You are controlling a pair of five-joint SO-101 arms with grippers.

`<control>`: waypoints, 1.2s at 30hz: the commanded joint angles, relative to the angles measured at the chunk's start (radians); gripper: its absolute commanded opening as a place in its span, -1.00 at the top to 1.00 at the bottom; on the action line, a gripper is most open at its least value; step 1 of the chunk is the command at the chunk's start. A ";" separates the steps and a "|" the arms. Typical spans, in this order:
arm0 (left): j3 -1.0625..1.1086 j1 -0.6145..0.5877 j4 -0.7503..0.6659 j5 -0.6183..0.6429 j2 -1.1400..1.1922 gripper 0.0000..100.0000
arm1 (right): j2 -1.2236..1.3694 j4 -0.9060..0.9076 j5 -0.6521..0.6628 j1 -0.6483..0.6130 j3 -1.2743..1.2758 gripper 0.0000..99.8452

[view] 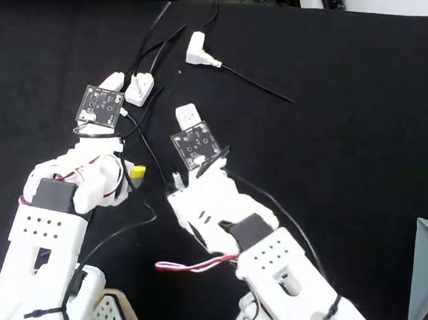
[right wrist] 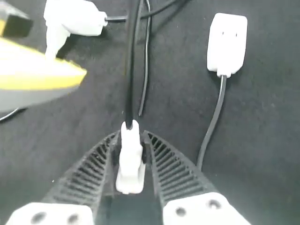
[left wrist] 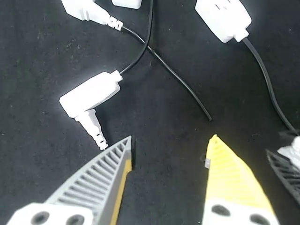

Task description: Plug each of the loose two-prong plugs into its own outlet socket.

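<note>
My left gripper (left wrist: pixel 169 140) is open well above the black table, with a grey finger (left wrist: pixel 105 164) and a yellow finger (left wrist: pixel 227 173). A white outlet socket with a plug (left wrist: pixel 91 93) in it lies just beyond the grey fingertip, the plug's cable end pointing toward it. Farther off lie a second white plug (left wrist: pixel 86 10) and a white outlet socket (left wrist: pixel 222 18) on a black cable. My right gripper (right wrist: pixel 131 138) is shut on a white plug (right wrist: pixel 130 161) whose black cable runs away from it. Another white outlet socket (right wrist: pixel 227 44) lies ahead of it and to one side.
From above, both arms (view: pixel 71 186) (view: pixel 225 213) sit close together at the near side of the black table (view: pixel 352 104). One white plug (view: pixel 200 53) with a thin cable lies farther back. Black cables cross between the white pieces. A grey object (view: pixel 427 280) is at the right edge.
</note>
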 commanded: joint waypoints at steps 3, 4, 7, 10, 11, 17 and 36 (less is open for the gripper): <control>-0.016 0.022 -0.008 -0.005 -0.018 0.49 | 0.013 -0.075 0.012 -0.026 -0.005 0.98; -0.021 0.030 -0.006 -0.005 -0.018 0.49 | 0.013 -0.075 0.012 -0.040 -0.005 0.98; -0.036 0.102 0.003 -0.009 -0.018 0.49 | 0.013 -0.078 0.012 -0.064 -0.005 0.98; -0.044 0.162 0.003 -0.009 -0.020 0.49 | 0.013 -0.074 0.012 -0.075 -0.005 0.98; -0.044 0.173 0.002 -0.011 -0.020 0.49 | 0.013 -0.074 0.012 -0.078 -0.002 0.98; -0.047 0.185 0.005 -0.012 -0.107 0.49 | 0.013 -0.078 0.018 -0.081 0.028 0.98; 0.114 0.071 -0.055 -0.094 -0.361 0.48 | 0.013 -0.072 0.018 -0.081 0.027 0.98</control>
